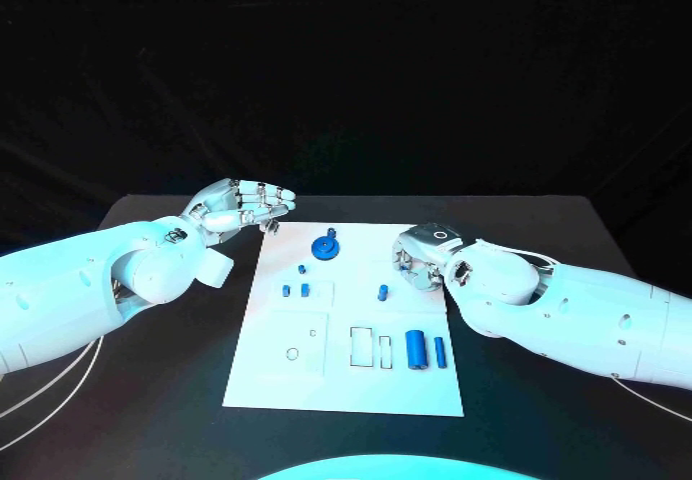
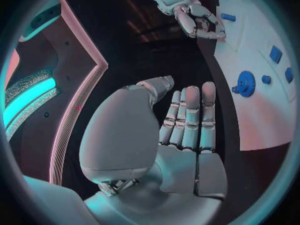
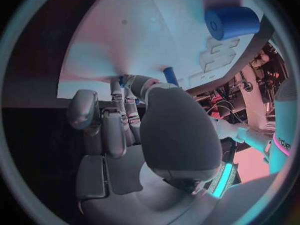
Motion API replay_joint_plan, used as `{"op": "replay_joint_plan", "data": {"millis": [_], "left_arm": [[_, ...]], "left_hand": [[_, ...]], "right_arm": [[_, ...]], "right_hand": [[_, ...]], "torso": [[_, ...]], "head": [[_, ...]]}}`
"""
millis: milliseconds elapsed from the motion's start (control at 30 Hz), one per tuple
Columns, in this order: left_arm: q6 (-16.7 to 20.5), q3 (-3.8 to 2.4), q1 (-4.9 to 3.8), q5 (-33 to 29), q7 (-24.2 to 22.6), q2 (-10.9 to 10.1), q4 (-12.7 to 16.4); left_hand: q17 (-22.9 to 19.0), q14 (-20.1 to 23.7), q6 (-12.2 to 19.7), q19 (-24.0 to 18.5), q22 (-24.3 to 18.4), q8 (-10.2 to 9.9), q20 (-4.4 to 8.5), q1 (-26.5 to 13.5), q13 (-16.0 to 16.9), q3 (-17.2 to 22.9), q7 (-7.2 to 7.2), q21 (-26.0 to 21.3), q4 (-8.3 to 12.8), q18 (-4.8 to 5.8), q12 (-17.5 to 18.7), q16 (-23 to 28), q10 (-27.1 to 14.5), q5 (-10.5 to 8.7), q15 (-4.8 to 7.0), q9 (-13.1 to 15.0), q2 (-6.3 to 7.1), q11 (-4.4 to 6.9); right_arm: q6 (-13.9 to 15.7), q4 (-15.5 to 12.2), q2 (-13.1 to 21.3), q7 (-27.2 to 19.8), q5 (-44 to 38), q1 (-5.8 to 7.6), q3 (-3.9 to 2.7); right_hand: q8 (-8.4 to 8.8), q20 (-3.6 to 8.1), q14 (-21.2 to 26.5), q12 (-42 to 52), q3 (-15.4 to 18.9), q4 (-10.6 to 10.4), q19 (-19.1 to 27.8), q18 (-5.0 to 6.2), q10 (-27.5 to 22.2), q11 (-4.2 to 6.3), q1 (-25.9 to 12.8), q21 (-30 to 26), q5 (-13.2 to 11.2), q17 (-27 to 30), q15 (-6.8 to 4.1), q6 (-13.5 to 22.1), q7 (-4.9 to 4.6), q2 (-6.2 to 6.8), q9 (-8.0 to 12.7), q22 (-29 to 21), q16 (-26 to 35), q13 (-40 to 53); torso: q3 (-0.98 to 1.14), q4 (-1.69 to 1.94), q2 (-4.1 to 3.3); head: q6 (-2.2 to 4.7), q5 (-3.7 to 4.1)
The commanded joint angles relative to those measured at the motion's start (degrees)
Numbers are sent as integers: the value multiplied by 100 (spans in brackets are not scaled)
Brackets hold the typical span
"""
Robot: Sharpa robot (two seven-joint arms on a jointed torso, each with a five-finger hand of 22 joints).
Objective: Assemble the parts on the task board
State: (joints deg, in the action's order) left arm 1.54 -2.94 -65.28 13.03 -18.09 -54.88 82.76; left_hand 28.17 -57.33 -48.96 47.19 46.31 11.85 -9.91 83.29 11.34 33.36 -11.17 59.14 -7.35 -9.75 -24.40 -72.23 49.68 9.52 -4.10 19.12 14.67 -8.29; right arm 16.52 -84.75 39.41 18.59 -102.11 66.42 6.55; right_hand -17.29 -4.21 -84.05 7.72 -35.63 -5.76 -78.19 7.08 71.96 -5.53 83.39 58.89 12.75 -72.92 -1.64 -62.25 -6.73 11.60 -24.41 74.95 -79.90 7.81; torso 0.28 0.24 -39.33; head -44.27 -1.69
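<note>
The white task board [image 1: 346, 385] lies mid-table. On it are a blue gear [image 1: 327, 246], small blue parts [image 1: 294, 291] and one more [image 1: 384, 293], and two blue cylinders [image 1: 415, 349]. My left hand [image 1: 238, 208] hovers off the board's far left corner; its palm [image 2: 181, 135] is bare, fingers straight, thumb apart. My right hand [image 1: 421, 258] is curled down onto the board's right edge. Its fingertips [image 3: 128, 81] meet on a small blue part [image 3: 121, 79], with a blue peg [image 3: 170, 75] just beyond and a large blue cylinder [image 3: 231, 21] farther off.
Outlined slots [image 1: 369, 345] and a small oval hole [image 1: 293, 353] mark the near half of the board. Black table [image 1: 173, 360] runs round the board on all sides. The left wrist view shows the gear [image 2: 245, 83] and my right hand [image 2: 197, 20] across the board.
</note>
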Motion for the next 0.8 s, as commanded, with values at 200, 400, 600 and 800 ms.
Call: {"op": "replay_joint_plan", "data": {"millis": [200, 400, 600, 800], "left_arm": [[-63, -5, -5, 47, -15, 7, 13], [-58, -5, -5, 50, -8, 8, 9], [-73, -5, -5, -17, 8, 13, 1], [-89, -5, -4, -50, 25, 16, -4]], "left_hand": [[-10, -29, 8, 37, -7, -7, 4, 21, 5, 9, -22, -26, 35, -85, -36, -30, -11, 39, -8, -6, -46, 1], [-10, -29, 8, 37, -7, -7, 4, 21, 5, 9, -22, -26, 35, -85, -36, -30, -11, 39, -8, -6, -46, 1], [-17, -21, 14, 35, -7, -9, 4, 13, 5, 10, -29, -28, 34, -83, -40, -29, -34, 44, -11, -7, -47, -4], [-20, -19, 19, 34, -8, -11, 3, 6, 5, 8, -32, -29, 31, -82, -42, -29, -44, 45, -13, -9, -45, -7]], "right_arm": [[454, -126, 75, 33, -104, -58, 28], [734, -239, 161, -2, -41, -34, -3], [849, -348, 249, -27, 37, -13, -24], [1031, -550, 394, -99, 155, 1, -47]], "right_hand": [[-31, 38, -268, -27, -244, 199, 8, -121, 357, 313, -69, 44, 5, 0, -34, -11, 34, 10, -18, 172, -15, 15], [-34, 39, -270, -33, -263, 211, -2, -127, 372, 315, -86, 77, 3, -7, -36, -17, 35, 18, -26, 194, -21, 19], [-35, 39, -271, -36, -270, 216, -5, -129, 379, 316, -96, 90, 2, -11, -36, -20, 36, 22, -30, 203, -25, 21], [-35, 39, -275, -40, -281, 219, -12, -133, 384, 316, -104, 113, 3, -27, -36, -21, 36, 22, -33, 217, -35, 22]], "torso": [[-2, 0, 3], [2, -7, 0], [4, -1, 1], [8, -6, 3]], "head": [[24, -9], [37, -16], [32, -22], [31, -47]]}}
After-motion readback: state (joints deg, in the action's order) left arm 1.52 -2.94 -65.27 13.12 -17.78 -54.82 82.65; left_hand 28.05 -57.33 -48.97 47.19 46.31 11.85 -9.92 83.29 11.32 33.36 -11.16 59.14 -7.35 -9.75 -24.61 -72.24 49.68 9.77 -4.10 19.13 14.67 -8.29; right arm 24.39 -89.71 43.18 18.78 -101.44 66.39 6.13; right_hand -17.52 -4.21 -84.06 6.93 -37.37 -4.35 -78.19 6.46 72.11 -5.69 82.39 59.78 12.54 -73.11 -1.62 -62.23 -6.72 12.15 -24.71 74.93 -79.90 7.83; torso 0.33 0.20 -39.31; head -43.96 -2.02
